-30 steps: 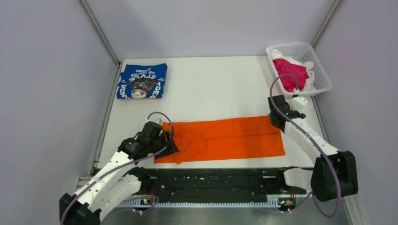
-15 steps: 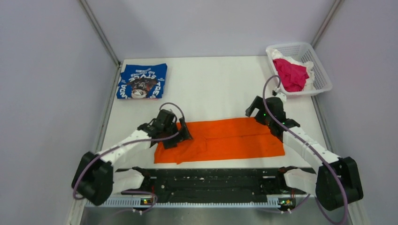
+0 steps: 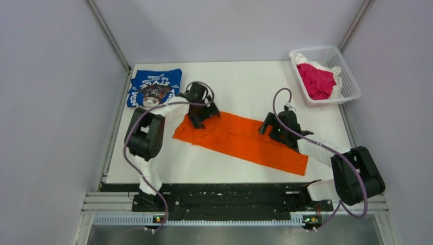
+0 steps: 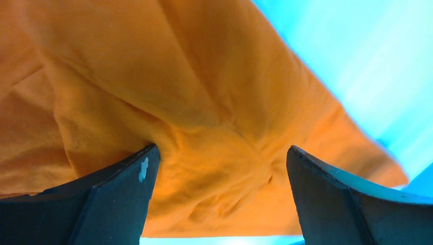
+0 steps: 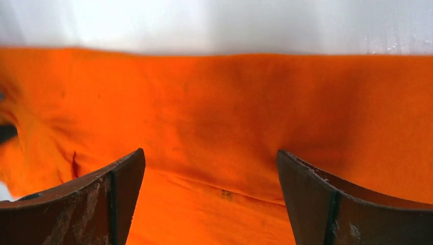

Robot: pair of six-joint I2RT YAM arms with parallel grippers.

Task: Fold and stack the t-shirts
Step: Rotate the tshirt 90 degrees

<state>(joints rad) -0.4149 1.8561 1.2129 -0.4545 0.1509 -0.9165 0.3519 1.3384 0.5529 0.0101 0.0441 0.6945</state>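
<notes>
The orange t-shirt [image 3: 245, 143] lies folded into a long strip, slanting from the far left to the near right of the table. My left gripper [image 3: 202, 119] sits on its far left end, jaws wide apart, with bunched orange cloth [image 4: 153, 76] between the fingers [image 4: 117, 204]. My right gripper [image 3: 270, 131] sits low over the strip's right half, jaws wide apart over flat orange cloth [image 5: 230, 102]. The blue t-shirt [image 3: 154, 88] with white lettering lies folded at the far left, apart from both grippers.
A white mesh basket [image 3: 352, 84] holding pink cloth [image 3: 316, 81] stands at the far right corner. Grey walls close in the table [image 3: 240, 87] on the left, back and right. The black rail [image 3: 230, 196] runs along the near edge.
The orange strip went from lying straight along the near edge to slanting; its left end moved toward the back. The left arm swung far back; the right gripper moved left onto the cloth.
</notes>
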